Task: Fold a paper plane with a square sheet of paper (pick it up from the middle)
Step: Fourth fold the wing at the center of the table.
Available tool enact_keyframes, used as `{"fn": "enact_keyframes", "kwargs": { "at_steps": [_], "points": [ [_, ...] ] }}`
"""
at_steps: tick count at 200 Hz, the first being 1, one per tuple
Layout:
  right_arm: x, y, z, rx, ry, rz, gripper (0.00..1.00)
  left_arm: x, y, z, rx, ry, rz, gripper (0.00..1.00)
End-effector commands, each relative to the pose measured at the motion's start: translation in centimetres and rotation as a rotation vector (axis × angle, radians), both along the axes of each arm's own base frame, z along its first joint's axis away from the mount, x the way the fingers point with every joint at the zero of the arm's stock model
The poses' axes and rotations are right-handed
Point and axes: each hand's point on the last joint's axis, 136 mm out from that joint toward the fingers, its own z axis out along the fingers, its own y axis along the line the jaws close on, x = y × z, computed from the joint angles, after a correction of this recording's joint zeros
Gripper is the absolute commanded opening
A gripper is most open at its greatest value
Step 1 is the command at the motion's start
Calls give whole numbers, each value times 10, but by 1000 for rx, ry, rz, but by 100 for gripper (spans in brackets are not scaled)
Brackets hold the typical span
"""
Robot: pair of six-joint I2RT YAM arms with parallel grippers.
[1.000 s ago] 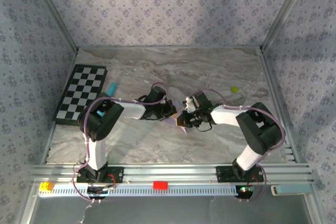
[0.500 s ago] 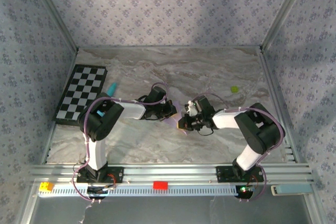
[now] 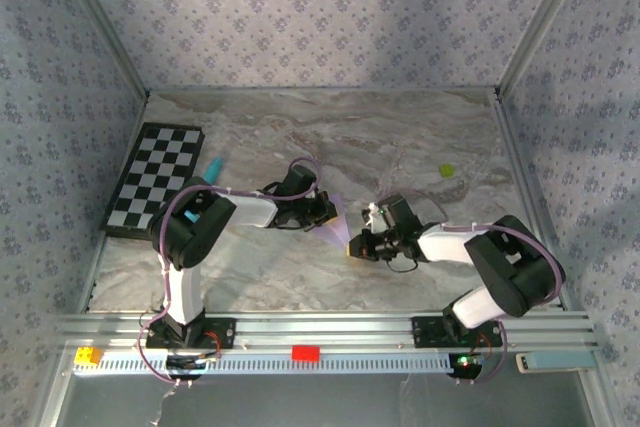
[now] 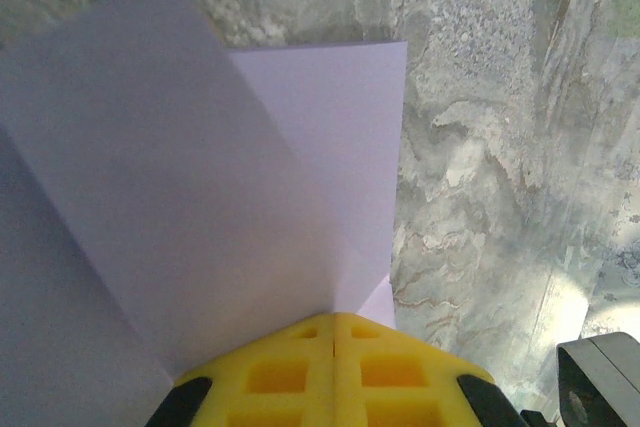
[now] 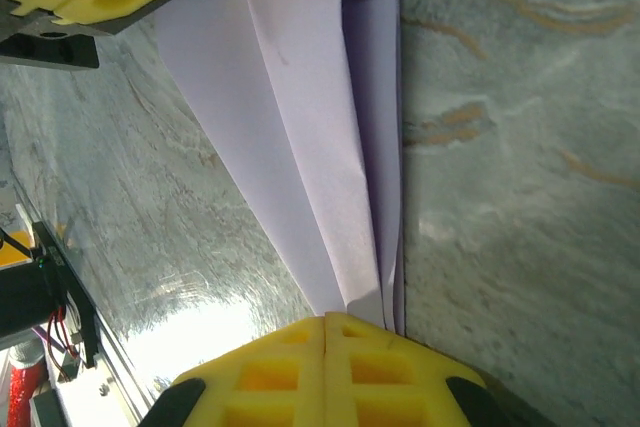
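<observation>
Top external puts you mid-fold: right of the checkerboard (image 3: 155, 179), your left gripper (image 3: 325, 216) holds the creased paper (image 3: 336, 219) down and your right gripper presses along the crease, jaws fully closed. Next, probably, finish sharpening the crease.

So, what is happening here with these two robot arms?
Both arms work on one partly folded sheet of thin pale lilac paper lying on the middle of the grey marble-patterned table. The left gripper is shut on one end and the right gripper, also shut, presses along the fold near the other. Creases show, but no finished plane yet.
</observation>
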Motion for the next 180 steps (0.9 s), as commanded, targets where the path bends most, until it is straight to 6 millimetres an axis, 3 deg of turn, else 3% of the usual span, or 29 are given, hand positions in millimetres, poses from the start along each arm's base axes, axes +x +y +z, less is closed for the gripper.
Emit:
{"fn": "enact_keyframes", "kwargs": {
  "at_steps": [1, 39, 77, 110, 152, 180],
  "points": [
    [-36, -28, -32, -119, 125, 0, 4, -2, 20, -21, 87, 22, 36, 4],
    [-42, -32, -27, -129, 121, 8, 4, -2, 20, -20, 85, 19, 36, 4],
    [-24, -19, 22, -51, 23, 14, 4, -3, 20, -20, 82, 22, 35, 4],
    [9, -10, 57, -7, -62, -22, 5, -3, 19, -20, 78, 20, 31, 4],
    [47, 19, 56, 30, -37, -16, 4, -3, 18, -20, 75, 22, 30, 4],
    [61, 28, 41, 9, -5, -36, 4, -3, 17, -19, 76, 21, 25, 4]
  ]
}}
